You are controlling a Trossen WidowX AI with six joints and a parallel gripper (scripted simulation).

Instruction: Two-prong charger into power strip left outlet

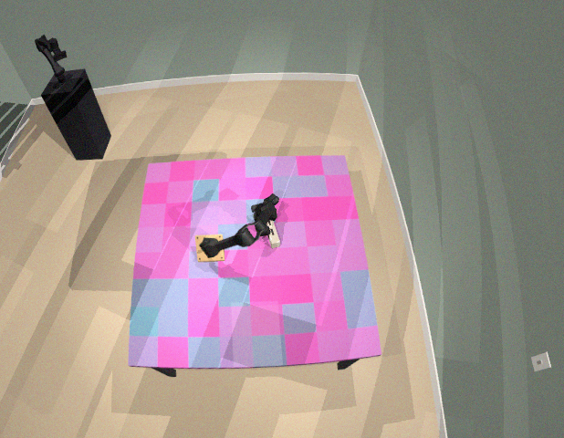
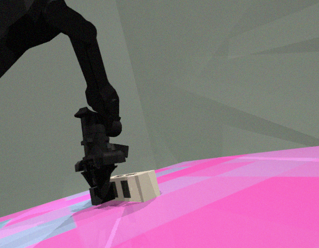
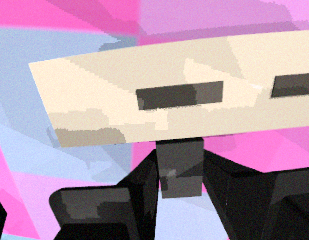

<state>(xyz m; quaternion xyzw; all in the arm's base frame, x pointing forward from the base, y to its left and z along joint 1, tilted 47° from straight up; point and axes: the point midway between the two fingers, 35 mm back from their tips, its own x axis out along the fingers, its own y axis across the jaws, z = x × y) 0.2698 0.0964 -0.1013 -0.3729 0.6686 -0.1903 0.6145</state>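
Observation:
The cream power strip (image 1: pixel 274 239) (image 2: pixel 148 186) (image 3: pixel 104 75) lies on the table, with dark rectangles on its top and on the side toward the gripper. In the wrist view its left end shows and its right end runs out of frame. My gripper (image 2: pixel 100 193) (image 3: pixel 174 151) is low over the table beside the strip, shut on the dark block-shaped charger (image 3: pixel 181 175). The charger's front meets the strip's near long side, below the left dark rectangle in the wrist view. No prongs show; whether they are inside the outlet is hidden. Fingers partly cover the side outlets in the exterior view.
The arm's base stands on a tan plate (image 1: pixel 220 256) on the patchwork table (image 1: pixel 282 287), left of the strip. A black pedestal (image 1: pixel 84 122) with another dark arm (image 1: pixel 48 57) stands on the floor beyond the table. A small white plate (image 1: pixel 547 360) is on the right wall.

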